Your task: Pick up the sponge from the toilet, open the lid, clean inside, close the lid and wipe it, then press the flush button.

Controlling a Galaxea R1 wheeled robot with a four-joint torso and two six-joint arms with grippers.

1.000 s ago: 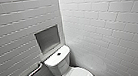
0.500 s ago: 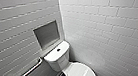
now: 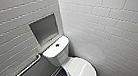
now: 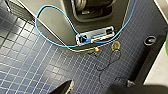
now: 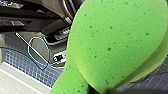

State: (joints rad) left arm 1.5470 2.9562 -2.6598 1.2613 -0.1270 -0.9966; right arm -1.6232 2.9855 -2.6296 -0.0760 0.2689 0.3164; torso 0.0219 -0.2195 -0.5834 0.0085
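The white toilet [image 3: 62, 55] stands in the corner of the head view with its lid [image 3: 80, 70] down. The round dark flush button [image 3: 57, 45] sits in the middle of the tank top. The bright green sponge [image 5: 115, 42] looms large in the right wrist view, pinched at its lower end, and my right gripper [image 5: 100, 90] is shut on it. My left gripper [image 4: 96, 87] hangs open above the dark blue floor tiles with nothing between its fingers.
A metal grab bar [image 3: 21, 73] runs along the left tiled wall, below a square recessed niche [image 3: 45, 28]. White tiled walls close in on both sides of the toilet. My own base [image 4: 62, 22], with a blue cable [image 4: 41, 31] looping over it, stands on the blue floor.
The whole head picture has shifted slightly, so the camera has moved a little. The toilet itself has not moved, and both grippers have moved up and sideways, still open and shut as they were.
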